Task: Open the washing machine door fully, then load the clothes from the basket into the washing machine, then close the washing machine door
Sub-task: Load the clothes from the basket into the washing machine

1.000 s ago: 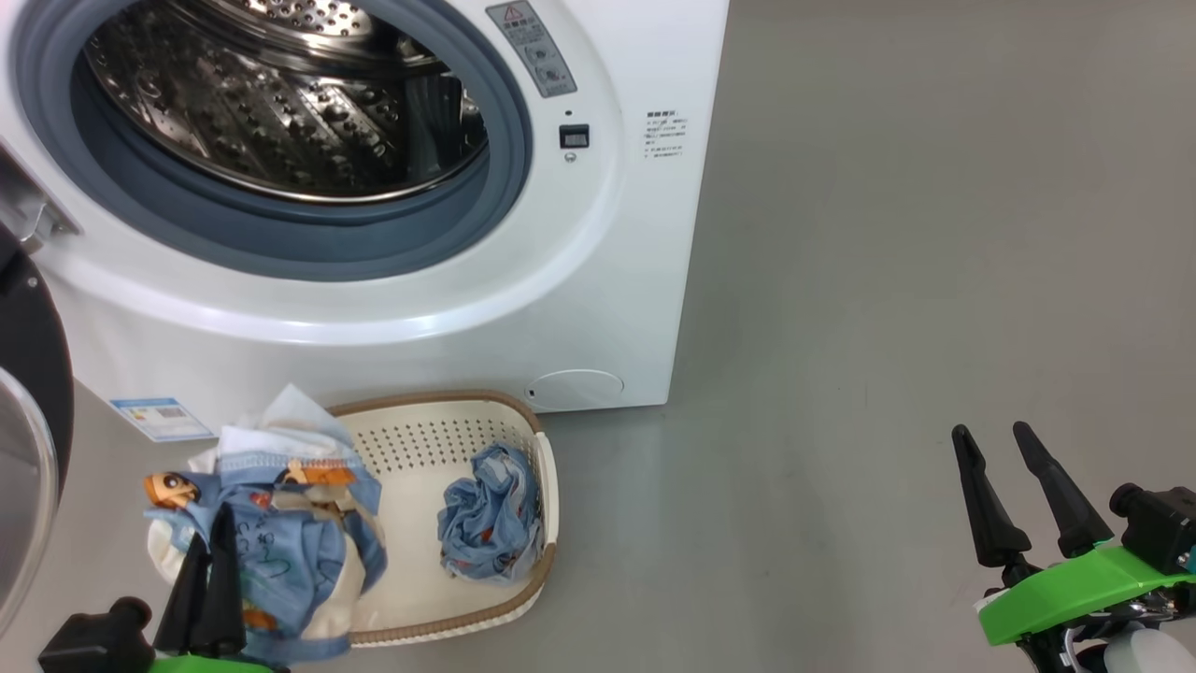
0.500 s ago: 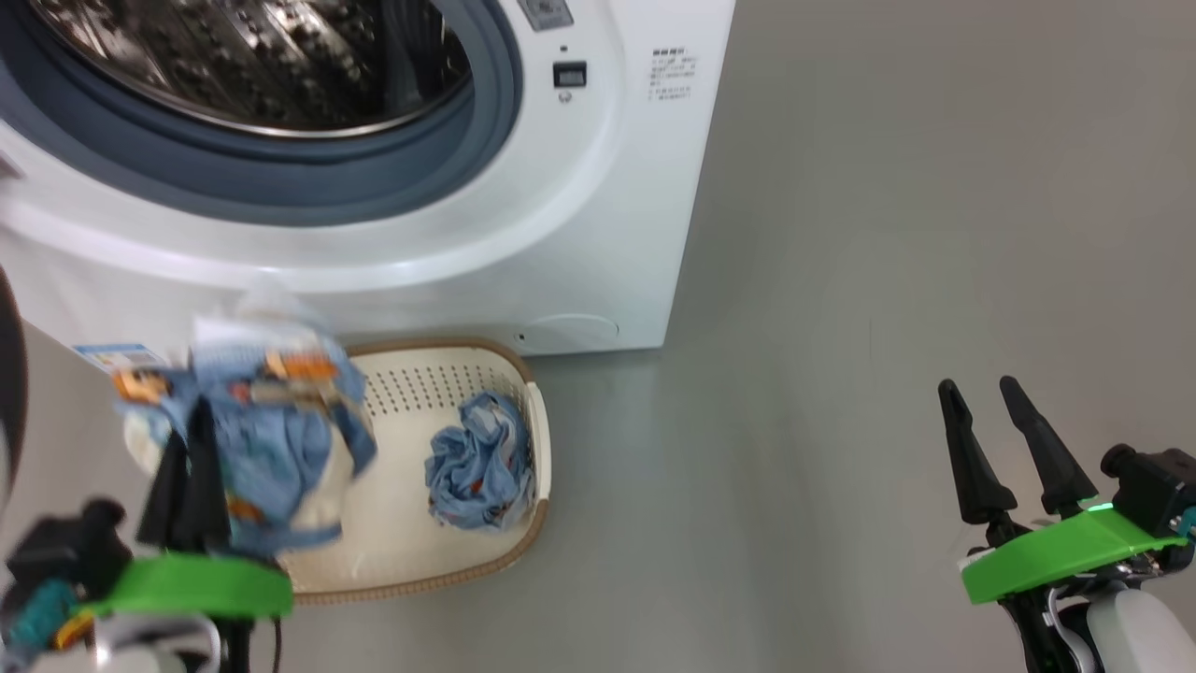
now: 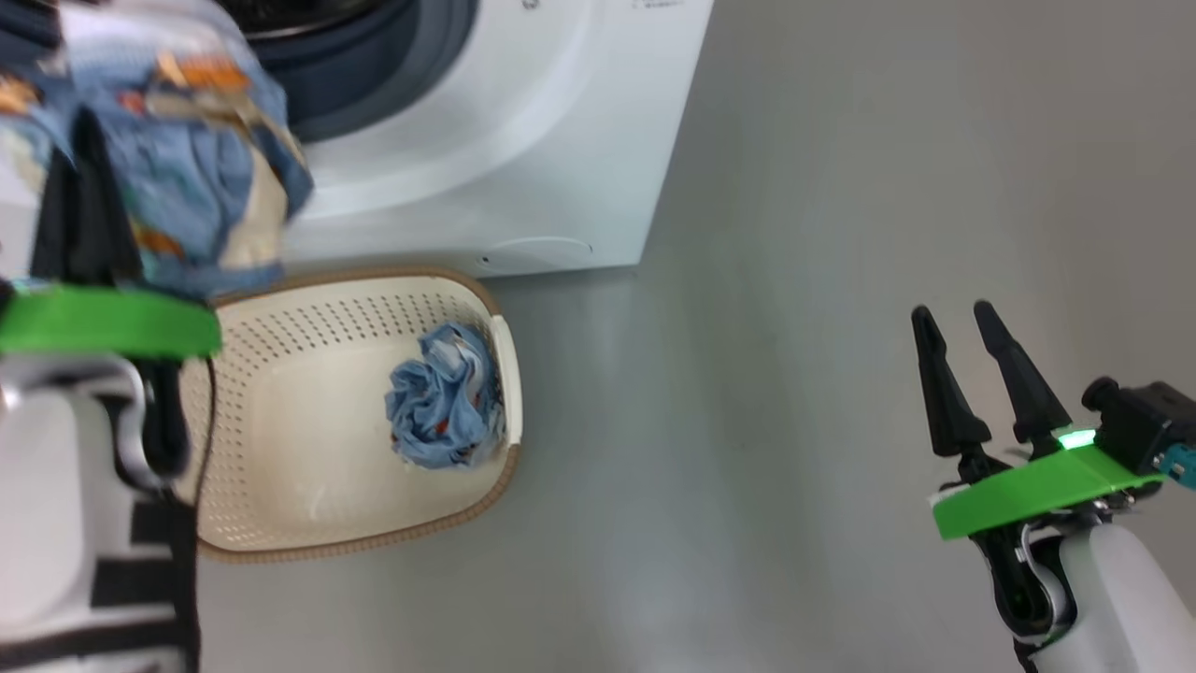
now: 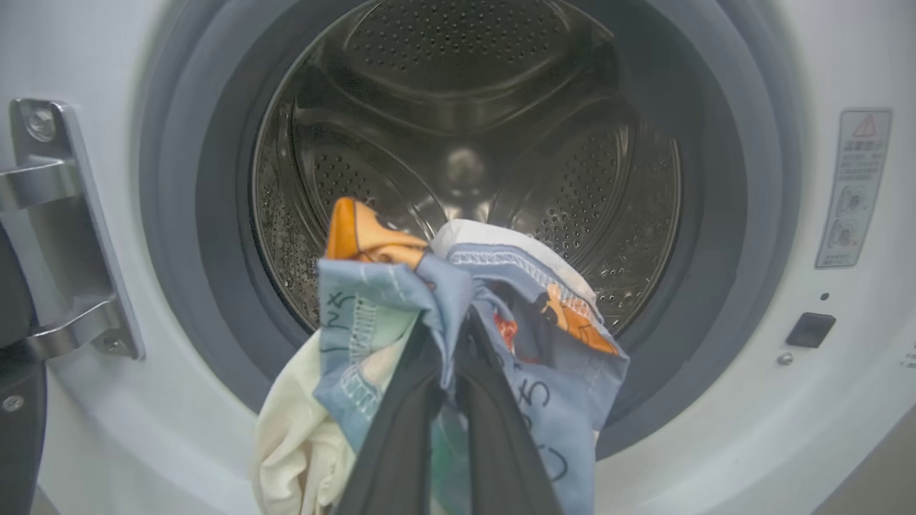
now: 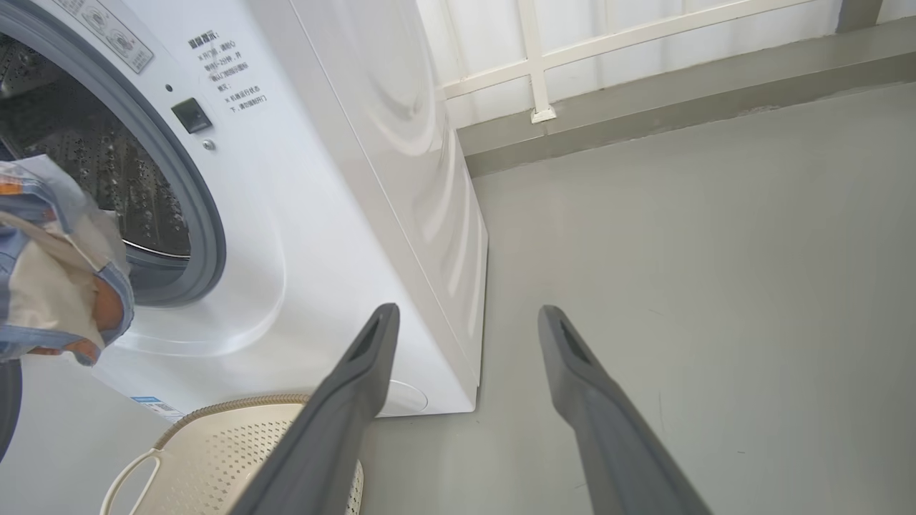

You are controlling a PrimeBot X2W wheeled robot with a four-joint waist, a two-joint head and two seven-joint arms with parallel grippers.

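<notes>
My left gripper is shut on a bundle of the clothes, light blue with orange prints and some cream fabric. It holds the bundle in the air in front of the open steel drum of the washing machine. In the head view the bundle hangs at the upper left, above the basket. One crumpled blue garment lies in the basket. A dark edge of the washing machine door stands swung open by the hinge. My right gripper is open and empty over the floor.
The cream basket sits on the grey floor right in front of the machine's lower front. Bare floor stretches to the right of the machine. In the right wrist view a white railing and a low kerb run behind it.
My left gripper has lifted the bundle of clothes from over the basket up to the drum opening. The head view has shifted. The right gripper stays open.
</notes>
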